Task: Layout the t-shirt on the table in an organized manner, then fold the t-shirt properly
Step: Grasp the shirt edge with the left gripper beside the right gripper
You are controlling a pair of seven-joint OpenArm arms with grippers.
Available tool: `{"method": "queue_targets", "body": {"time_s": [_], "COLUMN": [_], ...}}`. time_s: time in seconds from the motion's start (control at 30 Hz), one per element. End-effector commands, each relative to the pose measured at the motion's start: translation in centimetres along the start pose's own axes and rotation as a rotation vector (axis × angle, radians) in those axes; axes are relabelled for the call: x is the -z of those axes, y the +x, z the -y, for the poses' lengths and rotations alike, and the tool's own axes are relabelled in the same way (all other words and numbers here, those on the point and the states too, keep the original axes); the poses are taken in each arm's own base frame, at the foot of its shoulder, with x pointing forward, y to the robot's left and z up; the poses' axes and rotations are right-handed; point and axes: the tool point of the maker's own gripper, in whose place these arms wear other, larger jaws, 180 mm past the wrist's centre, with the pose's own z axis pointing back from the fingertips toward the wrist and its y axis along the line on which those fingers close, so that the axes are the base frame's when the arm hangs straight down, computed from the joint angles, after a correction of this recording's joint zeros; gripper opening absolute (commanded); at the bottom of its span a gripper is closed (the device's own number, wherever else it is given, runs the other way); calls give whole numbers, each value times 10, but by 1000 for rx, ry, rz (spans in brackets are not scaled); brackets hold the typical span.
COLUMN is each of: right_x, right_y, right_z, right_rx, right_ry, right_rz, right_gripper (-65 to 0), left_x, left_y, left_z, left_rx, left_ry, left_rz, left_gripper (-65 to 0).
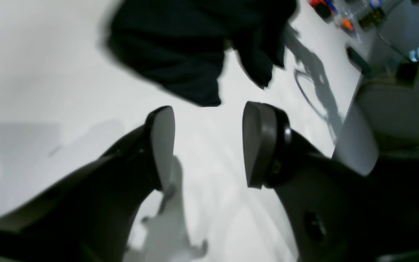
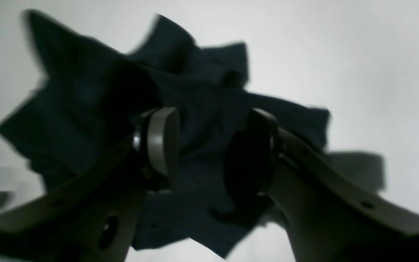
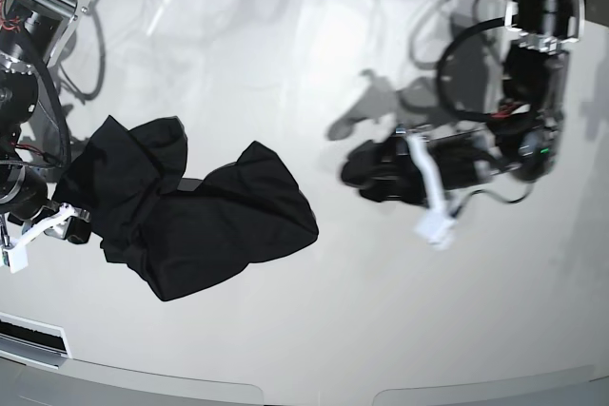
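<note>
Your left hand [image 1: 209, 145] hangs open and empty over bare tabletop [image 3: 381, 311], apart from the crumpled t-shirt [image 3: 190, 216]. Your right hand [image 2: 213, 149] gapes above the shirt, gripping nothing, near the tabletop's edge.

Blur softens the black t-shirt [image 2: 86, 109] in the right wrist view, its folds and edges smeared; fingers [image 2: 162, 145] of the right gripper [image 2: 209, 149] cover part of the cloth. In the left wrist view the garment is cut off by the top edge. Small coloured objects [image 1: 344, 14] at the table's [image 1: 49, 72] far right are too blurred to identify.
</note>
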Motion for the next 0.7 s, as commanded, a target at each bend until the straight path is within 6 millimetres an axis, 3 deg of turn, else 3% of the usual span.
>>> {"method": "queue_targets", "body": {"time_s": [0.0, 0.17, 0.27, 0.47, 0.67], "right_x": [-6, -9, -11, -12, -13], "right_y": [25, 21, 15, -2, -15], "right_z": [-3, -30, -38, -35, -33], "right_rx": [-31, -73, -76, -67, -58], "right_ry": [27, 180, 226, 222, 218], "right_rz": [67, 61, 53, 17, -10], "right_gripper": [-331, -331, -331, -331, -331], "left_x": [7, 58, 88, 133, 162], "left_y": [29, 48, 54, 60, 30], "left_z": [7, 35, 36, 0, -22], "left_rx": [61, 266, 307, 186, 101], "left_ry": [-20, -36, 21, 198, 235], "left_rz": [69, 57, 24, 44, 26], "left_gripper": [-338, -338, -338, -337, -337]}}
